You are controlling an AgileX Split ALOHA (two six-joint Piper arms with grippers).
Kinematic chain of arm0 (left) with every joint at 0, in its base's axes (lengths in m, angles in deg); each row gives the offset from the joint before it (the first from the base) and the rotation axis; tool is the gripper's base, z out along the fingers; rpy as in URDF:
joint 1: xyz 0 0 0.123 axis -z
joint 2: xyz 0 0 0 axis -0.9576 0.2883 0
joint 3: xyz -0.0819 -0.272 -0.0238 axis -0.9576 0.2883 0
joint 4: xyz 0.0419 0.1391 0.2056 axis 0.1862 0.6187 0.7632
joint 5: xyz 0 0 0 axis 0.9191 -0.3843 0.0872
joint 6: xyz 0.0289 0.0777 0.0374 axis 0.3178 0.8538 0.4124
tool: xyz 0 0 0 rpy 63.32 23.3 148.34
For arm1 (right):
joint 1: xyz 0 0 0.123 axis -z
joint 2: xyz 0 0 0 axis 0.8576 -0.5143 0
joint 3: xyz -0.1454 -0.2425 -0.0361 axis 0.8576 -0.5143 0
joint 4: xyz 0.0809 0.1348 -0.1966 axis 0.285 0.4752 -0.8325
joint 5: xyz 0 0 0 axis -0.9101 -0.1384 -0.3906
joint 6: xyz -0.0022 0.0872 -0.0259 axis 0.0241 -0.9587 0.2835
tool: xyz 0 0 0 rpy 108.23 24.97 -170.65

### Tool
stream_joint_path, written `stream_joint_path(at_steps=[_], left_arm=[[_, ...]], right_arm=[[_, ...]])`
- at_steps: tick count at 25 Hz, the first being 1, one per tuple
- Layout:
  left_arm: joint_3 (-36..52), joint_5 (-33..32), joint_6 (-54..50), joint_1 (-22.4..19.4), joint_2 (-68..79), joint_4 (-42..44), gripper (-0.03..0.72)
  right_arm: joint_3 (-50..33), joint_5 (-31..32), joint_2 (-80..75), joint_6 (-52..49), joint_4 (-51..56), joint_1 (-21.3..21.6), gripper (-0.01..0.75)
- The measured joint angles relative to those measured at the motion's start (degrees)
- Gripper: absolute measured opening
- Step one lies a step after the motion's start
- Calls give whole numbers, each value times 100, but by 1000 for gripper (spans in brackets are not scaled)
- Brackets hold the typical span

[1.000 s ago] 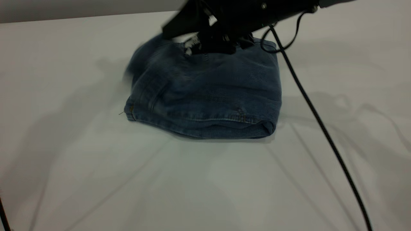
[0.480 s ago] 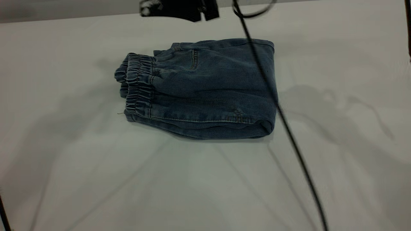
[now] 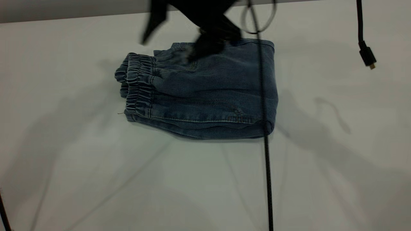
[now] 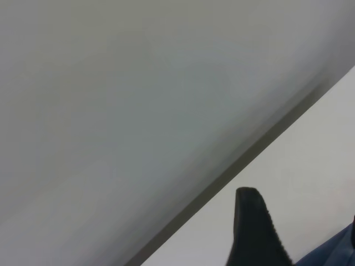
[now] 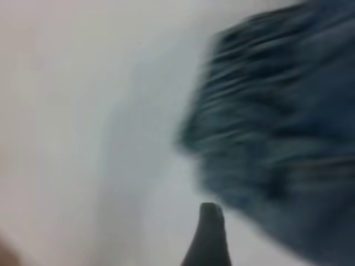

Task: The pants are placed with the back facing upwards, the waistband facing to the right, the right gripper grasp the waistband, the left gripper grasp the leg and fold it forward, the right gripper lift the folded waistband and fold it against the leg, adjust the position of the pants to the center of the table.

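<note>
Table (image 3: pixel 64 179): pale matte top, streaked with soft shadows.

Waistband (image 3: pixel 136 86): gathered elastic, lying at the left end of the folded bundle, its ruched layers stacked.

Pants (image 3: pixel 212 96): blue denim, folded into a compact rectangle, flat on the table toward its far edge; a stitched seam runs along the near side, the fold closes the right end.

Right gripper (image 3: pixel 183 35): dark and smeared, hanging over the far edge of the pants, just above the denim. One finger points out to the left, the rest sits over the cloth. The pincer is spread wide; I cannot tell whether it touches.

Cable (image 3: pixel 265 128): black, crossing the right end of the pants.

Loose plug (image 3: pixel 367 57): dangling at far right.

Left gripper (image 4: pixel 255 233): one dark finger visible in its wrist view; it is part open.
</note>
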State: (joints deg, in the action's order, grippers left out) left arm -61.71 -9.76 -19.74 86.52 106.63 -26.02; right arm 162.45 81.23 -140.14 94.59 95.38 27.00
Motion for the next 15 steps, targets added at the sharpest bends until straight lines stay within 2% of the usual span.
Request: stream_joint_path(at_steps=[4, 8, 11, 15], left_arm=[[0, -24, 0, 0, 0, 6, 383], [0, -30, 0, 0, 0, -38, 383], [0, -37, 13, 0, 0, -180, 383], [0, -42, 51, 0, 0, -231, 383]], right_arm=[[76, -119, -70, -1914, -1355, 0, 527], [82, -552, -325, -3527, -2013, -46, 526], [150, -604, -566, -4400, -2047, -76, 526], [513, -464, -876, -4870, -1437, -76, 526]])
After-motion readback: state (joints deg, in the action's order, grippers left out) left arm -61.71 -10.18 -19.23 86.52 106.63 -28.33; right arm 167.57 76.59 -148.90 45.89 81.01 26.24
